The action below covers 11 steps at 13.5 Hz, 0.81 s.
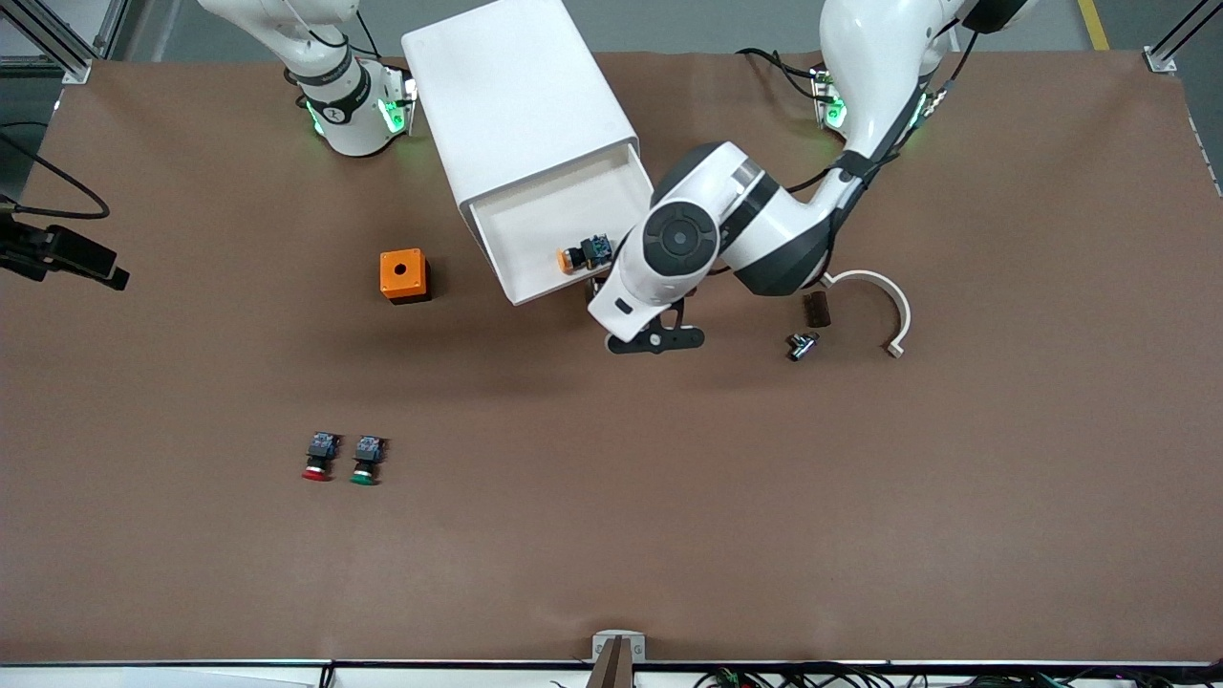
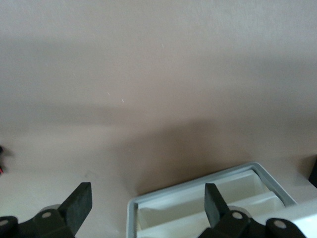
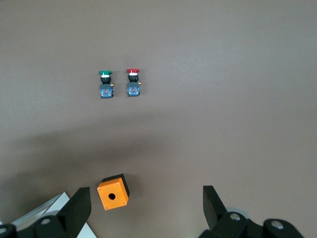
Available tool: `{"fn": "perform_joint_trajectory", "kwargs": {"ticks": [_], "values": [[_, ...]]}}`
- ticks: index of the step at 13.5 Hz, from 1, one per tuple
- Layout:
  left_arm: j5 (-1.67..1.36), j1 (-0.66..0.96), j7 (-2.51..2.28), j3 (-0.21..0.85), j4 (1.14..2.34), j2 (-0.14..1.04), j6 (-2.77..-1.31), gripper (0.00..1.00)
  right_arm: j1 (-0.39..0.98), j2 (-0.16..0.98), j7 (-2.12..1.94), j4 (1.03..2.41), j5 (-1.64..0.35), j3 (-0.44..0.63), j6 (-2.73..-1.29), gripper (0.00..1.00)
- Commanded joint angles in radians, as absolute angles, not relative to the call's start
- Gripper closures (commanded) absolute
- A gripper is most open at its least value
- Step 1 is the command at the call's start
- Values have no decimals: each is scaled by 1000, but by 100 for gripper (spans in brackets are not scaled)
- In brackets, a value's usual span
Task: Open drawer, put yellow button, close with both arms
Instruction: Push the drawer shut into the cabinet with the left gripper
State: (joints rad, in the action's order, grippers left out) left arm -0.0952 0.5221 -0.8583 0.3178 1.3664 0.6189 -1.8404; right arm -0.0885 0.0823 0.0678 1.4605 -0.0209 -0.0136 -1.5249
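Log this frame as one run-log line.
drawer: open | yellow button: in drawer | left pincer: open, empty, over drawer's corner | right pincer: open, waiting

Matt brown table [image 1: 611, 535] covering, smooth white drawer [image 1: 535, 229] (plastic-looking), glossy orange box [image 1: 403, 275]

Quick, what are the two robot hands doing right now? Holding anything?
Left gripper: jaws open, holding nothing, over the open drawer.
Right gripper: jaws open, holding nothing, up over the table.
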Motion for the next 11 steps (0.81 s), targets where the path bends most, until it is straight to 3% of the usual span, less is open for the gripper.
{"fn": "perform_joint_trajectory", "kwargs": {"ticks": [1, 4, 11], "values": [[-91, 538, -948, 340, 1387, 610, -1853, 0, -95, 13, 71, 1546, -26, -20, -1572, 0], [-92, 555, -1032, 402, 1408, 614, -1847, 0, -97, -72, 63, 1664, -28, -25, -1651, 0], [-124, 560, -1086, 489, 1459, 617, -1845, 0, -87, -75, 55, 1631, -17, -26, -1626, 0]]}}
